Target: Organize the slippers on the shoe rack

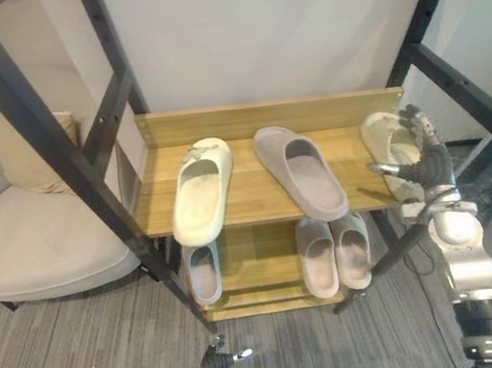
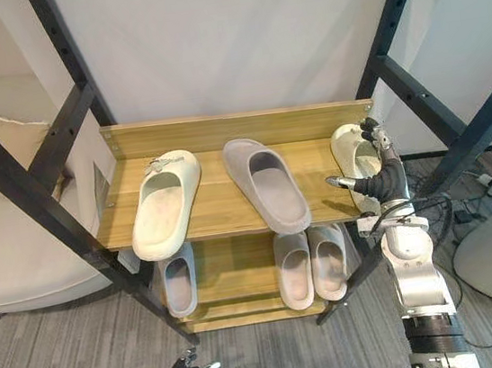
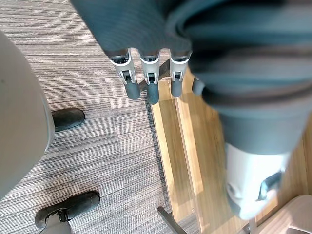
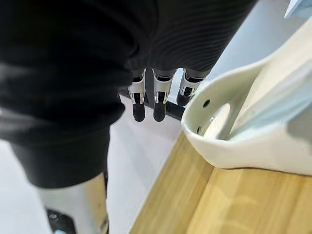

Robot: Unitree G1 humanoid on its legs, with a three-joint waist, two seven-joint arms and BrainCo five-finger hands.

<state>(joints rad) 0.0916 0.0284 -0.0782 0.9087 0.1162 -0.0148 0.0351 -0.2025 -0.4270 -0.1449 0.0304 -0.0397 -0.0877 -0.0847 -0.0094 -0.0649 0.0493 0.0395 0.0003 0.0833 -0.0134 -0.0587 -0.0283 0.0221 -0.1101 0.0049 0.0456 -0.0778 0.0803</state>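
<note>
- You are working at the two-tier wooden shoe rack with a black metal frame (image 1: 246,116). The step in hand looks like pairing up the top-shelf slippers.
- The cream foam slipper (image 2: 351,154) is lying at the shelf's right end, well apart from its cream match (image 1: 201,190), with a mauve foam slipper (image 1: 301,172) lying between them.
- Your right hand (image 2: 389,181) is hovering just beside that end slipper, fingers straight, holding nothing. Next, it is needing a grip on the slipper's rim.
- Your left hand (image 3: 147,87) is hanging low, fingers relaxed, empty.
</note>
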